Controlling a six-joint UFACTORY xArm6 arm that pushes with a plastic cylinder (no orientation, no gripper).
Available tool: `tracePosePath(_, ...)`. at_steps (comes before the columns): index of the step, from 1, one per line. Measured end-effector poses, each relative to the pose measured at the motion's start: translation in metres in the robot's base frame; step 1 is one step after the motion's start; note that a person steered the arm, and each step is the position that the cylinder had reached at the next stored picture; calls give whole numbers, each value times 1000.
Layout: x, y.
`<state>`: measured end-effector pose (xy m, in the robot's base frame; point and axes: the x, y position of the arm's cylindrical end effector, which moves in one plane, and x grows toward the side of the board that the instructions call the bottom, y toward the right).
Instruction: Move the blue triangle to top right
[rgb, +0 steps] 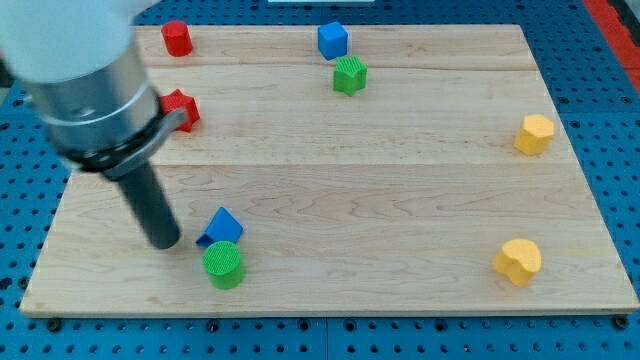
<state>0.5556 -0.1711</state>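
Step in hand, as judged: approach and alignment for the push; the blue triangle (225, 225) sits at the board's lower left, far from the top right.

My tip (165, 243) has no jaws, so nothing opens, closes or grips. It rests just left of the triangle, near but apparently not touching.

Just right of the tip and slightly nearer lies a green cylinder (222, 265), touching the triangle's near edge.

Next move calls for a push rightward and toward the view's top, without dragging the cylinder along.

Beyond the tip: a red block (181, 108), a red cylinder (177, 37), a green block (349, 75), a blue cube (332, 40). Far right: two yellow blocks (534, 134) (517, 261).

Surface: a wooden board (400, 200) on blue pegboard (20, 200).
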Motion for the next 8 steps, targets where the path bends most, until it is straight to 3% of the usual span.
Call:
tracePosePath(1, 8, 19)
tracePosePath(3, -62, 132)
tracePosePath(4, -78, 160)
tracePosePath(5, -87, 176)
tracePosePath(7, -66, 183)
tracePosePath(8, -86, 208)
